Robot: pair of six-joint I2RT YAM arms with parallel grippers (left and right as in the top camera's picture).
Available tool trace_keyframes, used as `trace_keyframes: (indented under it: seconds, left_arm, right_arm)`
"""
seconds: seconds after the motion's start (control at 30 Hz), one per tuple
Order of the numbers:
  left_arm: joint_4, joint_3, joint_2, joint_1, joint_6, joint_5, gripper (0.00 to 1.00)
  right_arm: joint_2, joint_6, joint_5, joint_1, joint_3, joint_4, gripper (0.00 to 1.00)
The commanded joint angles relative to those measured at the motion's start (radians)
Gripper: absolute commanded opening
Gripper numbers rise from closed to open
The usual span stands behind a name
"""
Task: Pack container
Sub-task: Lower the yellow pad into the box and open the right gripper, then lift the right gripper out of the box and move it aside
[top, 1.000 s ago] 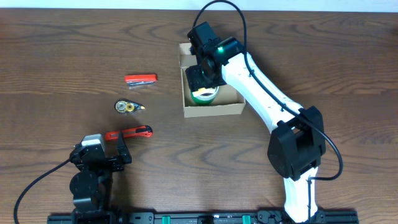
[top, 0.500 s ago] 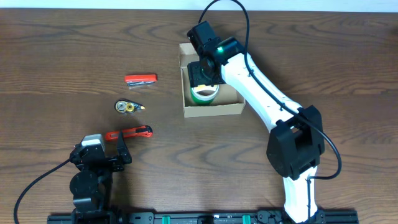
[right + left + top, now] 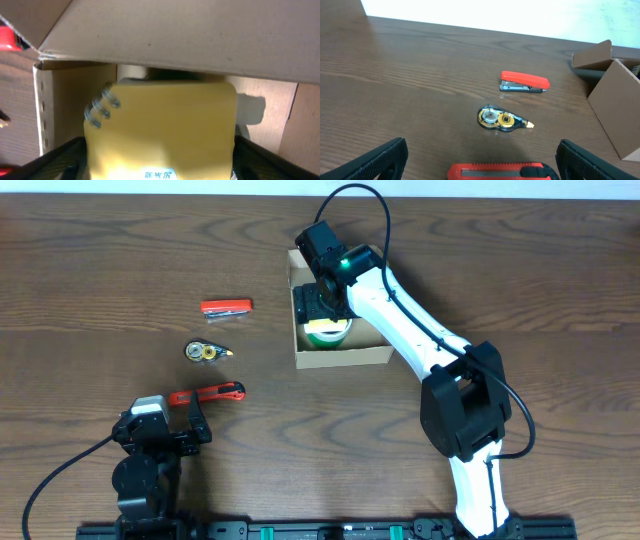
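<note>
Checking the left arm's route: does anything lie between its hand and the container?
Yes. The red box cutter lies just ahead of the left hand, with the correction tape roller beyond; the container sits farther right.

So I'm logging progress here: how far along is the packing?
Already in the box: a green item. In hand: the right gripper is down inside the box over a yellow spiral pad; whether it grips the pad is unclear. Left: the stapler, correction tape and red cutter lie on the table, and the left gripper is open near the cutter.
</note>
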State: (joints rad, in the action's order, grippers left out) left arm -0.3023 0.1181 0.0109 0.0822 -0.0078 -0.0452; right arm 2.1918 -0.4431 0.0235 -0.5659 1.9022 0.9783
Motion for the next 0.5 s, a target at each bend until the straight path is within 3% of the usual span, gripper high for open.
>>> trace_keyframes:
  seconds: [0.0, 0.33, 0.47]
  left_arm:
    - [-0.003, -0.026, -0.006, -0.004, -0.015, 0.004, 0.95]
    - [-0.003, -0.026, -0.006, -0.004, -0.014, 0.003, 0.95]
    - [-0.003, -0.026, -0.006, -0.004, -0.015, 0.004, 0.96]
  right_arm:
    - [0.008, -0.005, 0.014, -0.011, 0.0, -0.001, 0.98]
    - [-0.031, 0.0, 0.005, -0.007, 0.032, 0.051, 0.99]
    - [-0.114, 0.073, -0.011, 0.003, 0.084, 0.076, 0.99]
